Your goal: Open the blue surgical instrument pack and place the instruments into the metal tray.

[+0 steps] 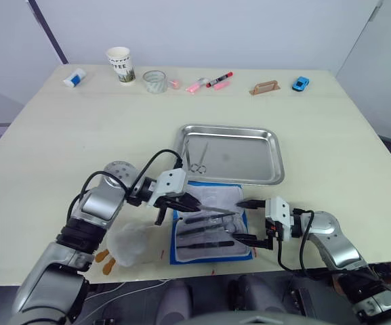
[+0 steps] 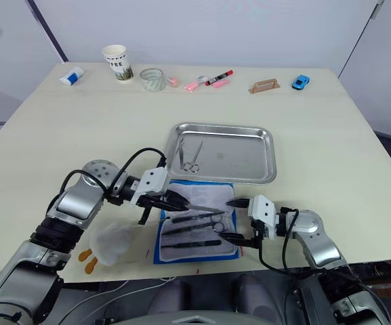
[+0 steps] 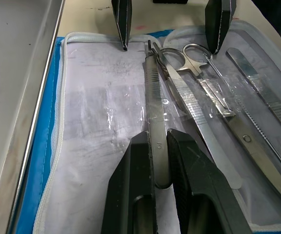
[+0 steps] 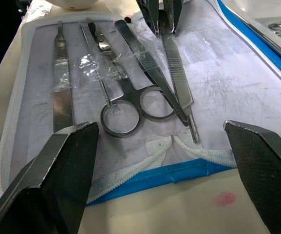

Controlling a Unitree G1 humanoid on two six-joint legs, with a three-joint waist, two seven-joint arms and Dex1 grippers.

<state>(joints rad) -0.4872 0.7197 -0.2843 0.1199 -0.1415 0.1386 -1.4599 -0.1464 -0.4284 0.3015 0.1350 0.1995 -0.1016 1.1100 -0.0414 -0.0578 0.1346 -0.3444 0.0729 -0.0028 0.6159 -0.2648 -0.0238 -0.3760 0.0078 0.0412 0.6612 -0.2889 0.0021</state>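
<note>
The blue surgical instrument pack [image 1: 222, 195] lies open at the table's front edge, its whitish lining up. Several instruments [image 4: 130, 102] lie on it: ring-handled scissors, tweezers and a flat handle. My left gripper [image 1: 194, 205] reaches over the pack's left side, shut on one end of a ribbed scalpel handle, which still lies flat along the lining. At the pack's right edge my right gripper [image 1: 248, 221] stands wide open, with nothing between its fingers [image 4: 67, 161]. Just behind the pack sits the metal tray [image 1: 276, 162], with one pair of scissors [image 1: 198, 159] in its left part.
A white plush [image 1: 131, 244] with orange feet lies left of the pack under my left arm. Along the far edge stand a paper cup [image 1: 120, 64], a tape roll [image 1: 155, 81], markers [image 1: 212, 81], a wooden piece [image 1: 265, 87] and a blue toy car [image 1: 300, 84].
</note>
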